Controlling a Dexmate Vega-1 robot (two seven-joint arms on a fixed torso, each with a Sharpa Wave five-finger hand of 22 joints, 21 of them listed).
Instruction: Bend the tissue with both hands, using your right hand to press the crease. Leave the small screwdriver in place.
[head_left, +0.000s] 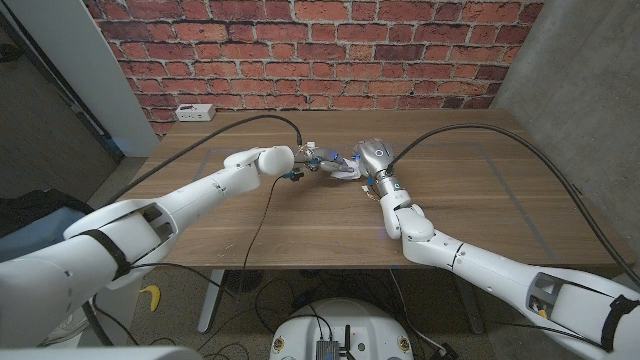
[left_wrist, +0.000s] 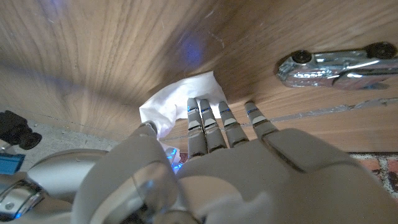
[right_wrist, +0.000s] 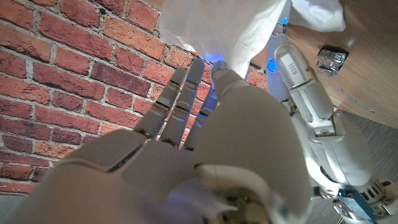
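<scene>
Left hand (head_left: 313, 158) and right hand (head_left: 368, 160) met over far-centre table (head_left: 470, 200), fingers extended, both gripping white tissue (left_wrist: 180, 99) between them, silver toy car (left_wrist: 336, 62) lying just beside.

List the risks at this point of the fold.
1. The left hand and right hand crowd over the small tissue; opposing pulls might tear it.
2. A shiny metal toy car lies close by on the table; a sweeping press could nudge it.
3. The tissue is bunched, so the crease may set crooked.
</scene>
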